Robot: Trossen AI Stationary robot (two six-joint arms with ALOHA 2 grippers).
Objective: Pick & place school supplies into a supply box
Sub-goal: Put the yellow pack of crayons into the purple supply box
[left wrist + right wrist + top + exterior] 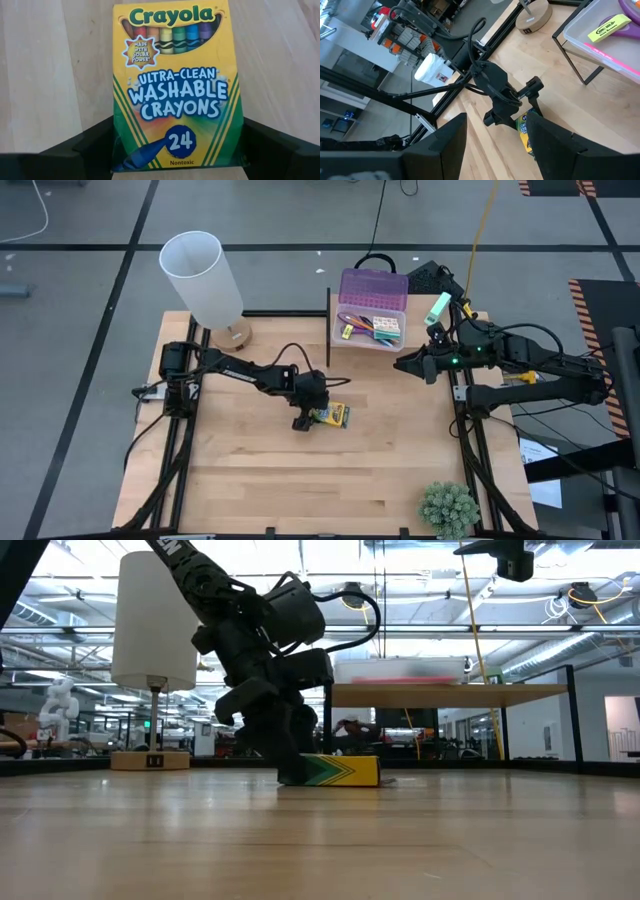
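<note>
The green-yellow crayon box (333, 416) lies face up on the wooden table near its middle. My left gripper (305, 418) is down at the box's left end and shut on it; the left wrist view shows the box (175, 75) between the two fingers. The clear supply box (370, 328) stands at the far side, its purple lid (374, 288) swung back, with scissors and other supplies inside. My right gripper (405, 366) hovers open just near of the supply box, with nothing between its fingers (445, 145). My left gripper pinches the crayon box by its two long edges (116, 150), at the end printed "24". One finger (95, 150) is on each side. The fingers come slanting down from the table's left. The box (345, 770) lies flat on the table.
A tall white lamp shade (203, 278) on a wooden base (232, 335) stands at the far left. A small green potted plant (448, 508) sits at the near right corner. A thin black upright (328, 330) stands left of the supply box. Bare wood lies near of the crayon box.
</note>
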